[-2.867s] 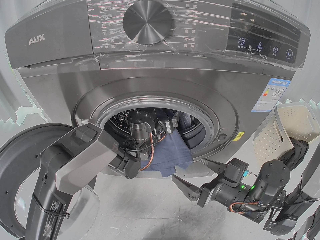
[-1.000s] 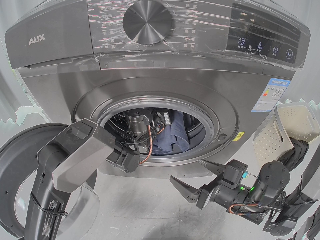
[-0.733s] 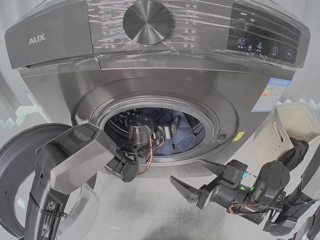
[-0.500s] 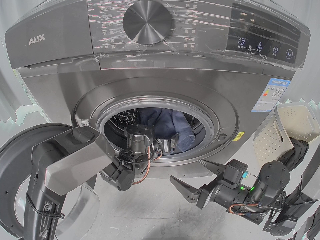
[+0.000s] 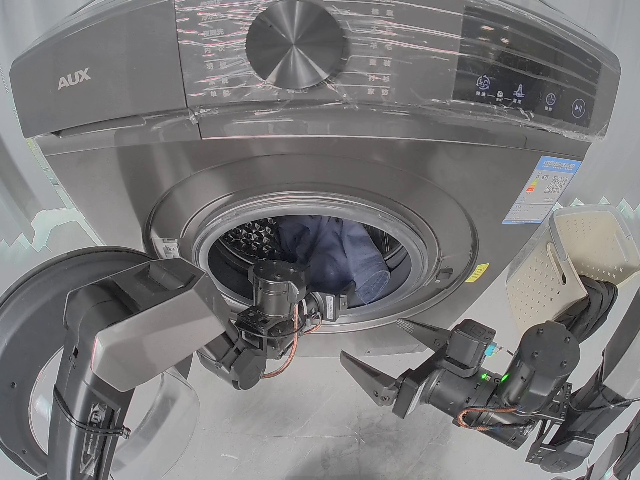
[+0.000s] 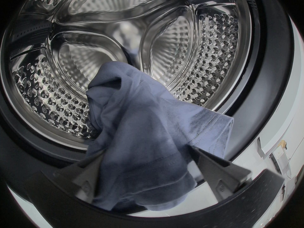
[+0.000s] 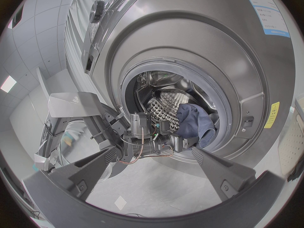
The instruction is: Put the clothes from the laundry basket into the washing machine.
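Navy T-shirt [image 5: 340, 255] lies in the washing machine [image 5: 333, 161] drum [image 6: 47, 89], draping over its lower rim. Left gripper [image 6: 145, 151], fingers spread, flanks the shirt; right gripper [image 5: 372, 339], released, hangs below the opening.

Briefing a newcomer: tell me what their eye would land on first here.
A blue garment lies in the mouth of the open washing machine, between the spread fingers of the left gripper. Below the opening hangs the right gripper, fingers open; at the right sits a pale laundry basket.
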{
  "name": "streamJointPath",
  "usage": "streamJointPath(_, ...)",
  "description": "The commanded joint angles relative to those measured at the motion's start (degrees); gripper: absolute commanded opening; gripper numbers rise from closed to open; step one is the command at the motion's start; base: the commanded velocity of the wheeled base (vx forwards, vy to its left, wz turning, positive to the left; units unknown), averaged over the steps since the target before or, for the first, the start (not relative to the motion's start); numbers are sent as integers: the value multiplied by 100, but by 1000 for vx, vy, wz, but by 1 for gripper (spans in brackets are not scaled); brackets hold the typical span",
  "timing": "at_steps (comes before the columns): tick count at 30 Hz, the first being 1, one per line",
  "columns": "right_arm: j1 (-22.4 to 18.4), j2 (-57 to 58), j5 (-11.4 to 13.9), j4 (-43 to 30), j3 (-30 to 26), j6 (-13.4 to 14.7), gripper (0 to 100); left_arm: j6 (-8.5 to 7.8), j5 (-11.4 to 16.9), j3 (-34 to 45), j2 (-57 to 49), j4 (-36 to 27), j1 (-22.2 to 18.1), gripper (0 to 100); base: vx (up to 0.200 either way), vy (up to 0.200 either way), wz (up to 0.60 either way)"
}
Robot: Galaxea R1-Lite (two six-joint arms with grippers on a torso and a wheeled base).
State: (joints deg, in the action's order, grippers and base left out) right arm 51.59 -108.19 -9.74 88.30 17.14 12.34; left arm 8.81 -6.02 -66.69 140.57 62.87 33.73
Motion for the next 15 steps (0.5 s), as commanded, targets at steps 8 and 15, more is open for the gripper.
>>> streamJointPath(8,0,0,-2,3,26,6,100,94,-83,-784,58,-55,-33,0,0,0,0)
streamJointPath(15,0,0,-2,3,35,6,100,235,-285,-1390,137,-29,-68,0,0,0,0)
